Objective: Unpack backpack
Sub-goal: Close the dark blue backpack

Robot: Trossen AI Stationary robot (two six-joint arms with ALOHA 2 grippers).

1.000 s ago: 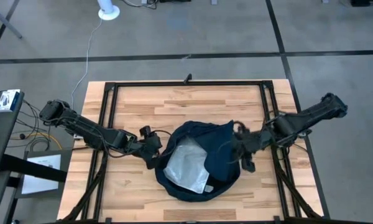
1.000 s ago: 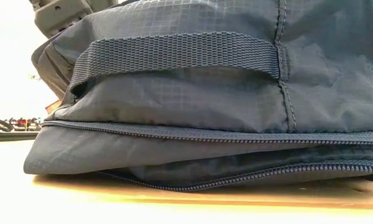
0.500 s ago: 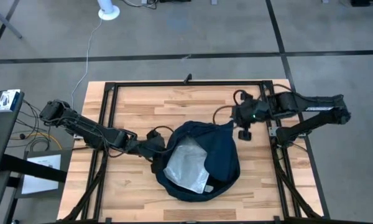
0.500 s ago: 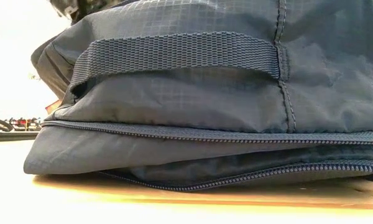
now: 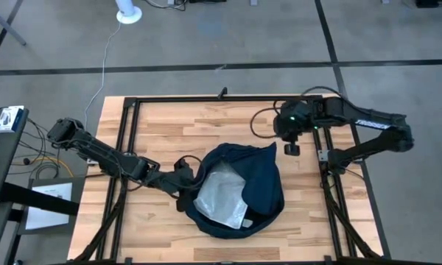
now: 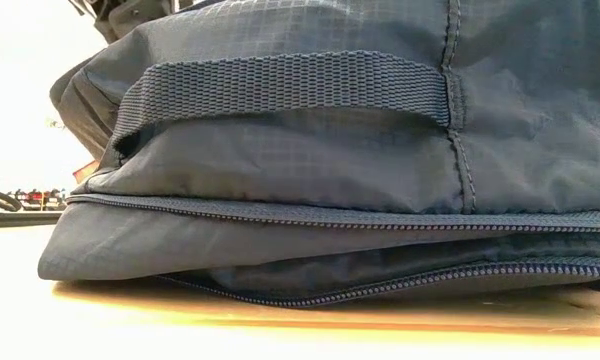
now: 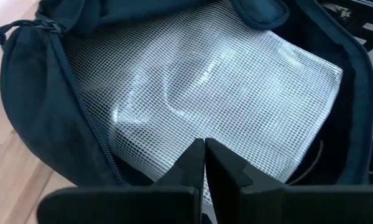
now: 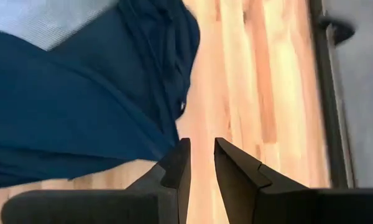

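The dark navy backpack (image 5: 269, 184) lies flat on the wooden table with its main opening spread wide. A clear mesh-patterned plastic pouch (image 5: 222, 195) lies inside it. My left gripper (image 5: 189, 177) reaches in over the backpack's left rim, and its fingers (image 7: 204, 143) are shut at the pouch's (image 7: 224, 87) near edge. My right gripper (image 5: 290, 149) hangs above bare wood off the backpack's far right corner. Its fingers (image 8: 202, 146) are a little apart and hold nothing. In the low view the backpack (image 6: 380, 150) fills the picture, resting on its zipped side. My left gripper comes slanting down from the table's left, over the backpack's rim. Its shut fingertips (image 7: 196, 152) sit right at the pouch's edge (image 7: 174, 155). I cannot tell whether they touch the pouch or pinch any of it.
A black metal frame (image 5: 129, 147) runs around the tabletop. Bare wood (image 5: 206, 125) lies open between the backpack and the far edge. Cables and a box sit off the table's left side.
My right gripper has left the backpack's right rim, lifting and swinging toward the table's far right corner. My left gripper has crept right, farther over the backpack's left rim toward the pouch. Backpack and pouch lie as before.
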